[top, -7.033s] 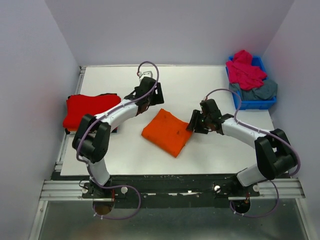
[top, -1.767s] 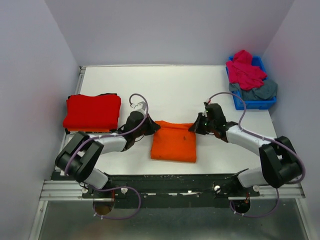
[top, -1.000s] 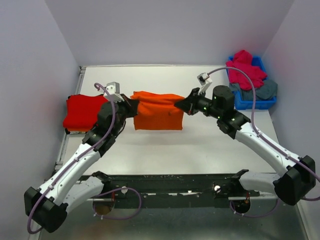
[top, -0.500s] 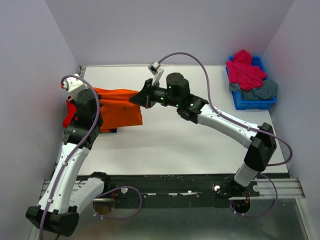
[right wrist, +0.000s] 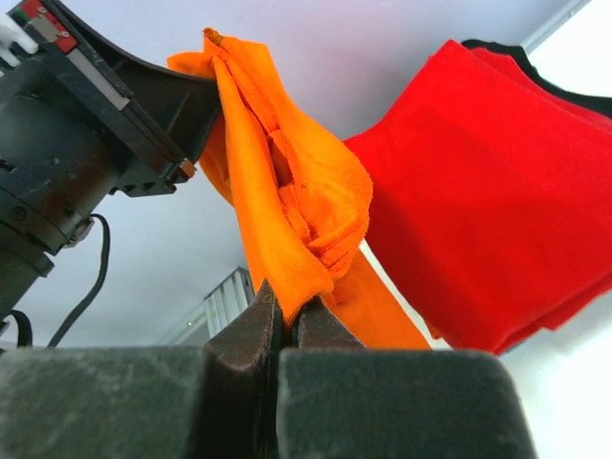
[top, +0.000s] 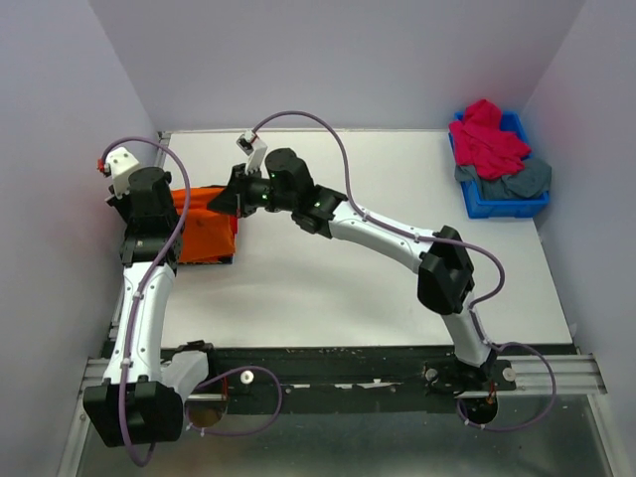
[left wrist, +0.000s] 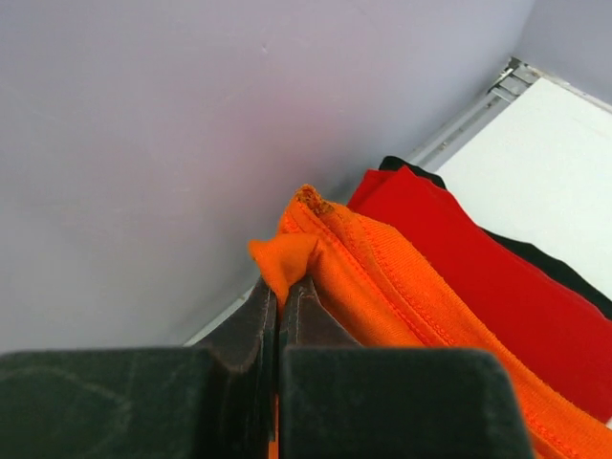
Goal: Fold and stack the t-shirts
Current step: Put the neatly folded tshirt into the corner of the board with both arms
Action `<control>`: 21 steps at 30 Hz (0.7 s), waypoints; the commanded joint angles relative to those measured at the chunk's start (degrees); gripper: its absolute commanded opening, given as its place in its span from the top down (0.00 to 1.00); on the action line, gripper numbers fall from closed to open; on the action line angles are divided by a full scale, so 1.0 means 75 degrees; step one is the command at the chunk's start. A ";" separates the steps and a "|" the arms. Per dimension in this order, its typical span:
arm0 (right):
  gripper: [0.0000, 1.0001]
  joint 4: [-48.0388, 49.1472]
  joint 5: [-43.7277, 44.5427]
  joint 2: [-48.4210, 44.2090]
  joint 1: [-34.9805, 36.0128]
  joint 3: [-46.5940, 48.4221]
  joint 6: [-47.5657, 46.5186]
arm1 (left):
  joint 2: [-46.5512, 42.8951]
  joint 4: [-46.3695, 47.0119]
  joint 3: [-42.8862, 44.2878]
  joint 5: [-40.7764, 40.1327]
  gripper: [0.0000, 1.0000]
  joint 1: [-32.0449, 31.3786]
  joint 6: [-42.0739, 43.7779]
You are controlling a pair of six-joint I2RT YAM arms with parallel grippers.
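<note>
Fingers of the left arm are clenched on a bunched corner of the orange t-shirt, the cloth pinched between the two dark tips with a small nub of fabric poking above them. On the other arm the fingers are likewise shut tight on a fold of the same orange t-shirt, which hangs in thick, doubled layers between the two grasps. From above, the orange t-shirt sits at the far left of the desk, close to the left wall, with the left arm standing along the left edge and the right arm stretched well across the desk from its base at the near right. Just beneath the orange cloth lies the folded red t-shirt, flat and neat, its edge showing beside the orange hem. Whether the orange shirt already rests on the red one or hangs just above it cannot be told from these views, though its lower layers appear to touch. Under the red shirt a thin dark layer shows at the edge, perhaps cloth. Well apart, at the far right corner, a blue bin holds a crumpled magenta-pink t-shirt heaped at the far end and a grey-blue t-shirt draped over the near end.
</note>
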 commanded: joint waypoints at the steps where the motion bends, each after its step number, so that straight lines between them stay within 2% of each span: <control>1: 0.99 -0.0404 0.0130 0.0379 -0.0012 0.0755 0.0268 | 0.0299 0.0922 0.0284 -0.1207 1.00 0.0417 0.1144; 21: 0.99 -0.0720 0.0646 0.2055 -0.0129 0.2325 0.0643 | 0.2221 0.1742 0.0870 -0.0646 1.00 0.0839 0.1027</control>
